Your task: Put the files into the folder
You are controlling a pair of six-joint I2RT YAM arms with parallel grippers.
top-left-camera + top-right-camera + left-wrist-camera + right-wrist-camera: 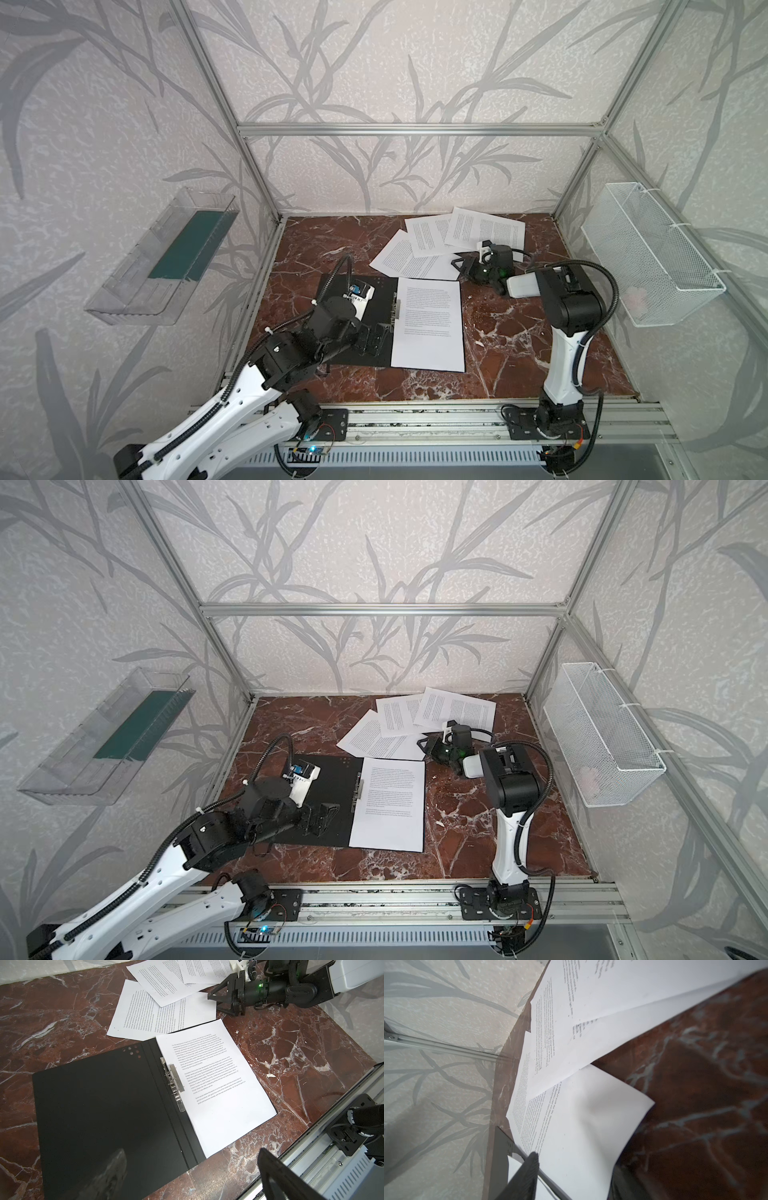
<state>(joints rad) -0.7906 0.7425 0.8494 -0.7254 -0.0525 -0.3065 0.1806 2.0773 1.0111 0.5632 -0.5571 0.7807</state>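
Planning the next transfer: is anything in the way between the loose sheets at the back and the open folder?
Nothing visible does. The loose sheets reach the open folder's far edge; the left gripper hangs over its black left half, apparently off the path.

I log an enclosed cell. Pale textured wallpaper with grey leaf sprays (415, 62) covers the back and both side walls. A silver aluminium extrusion frame (415, 129) crosses the back wall and climbs the corners. The work surface is a red-brown marble-patterned tabletop with white veins (519, 332). In both top views a clear plastic trough with a dark green bottom (124, 303) hangs on the left wall and a white wire-mesh basket (652, 253) on the right. A slotted aluminium rail (415, 419) edges the near side. Light is soft and even.
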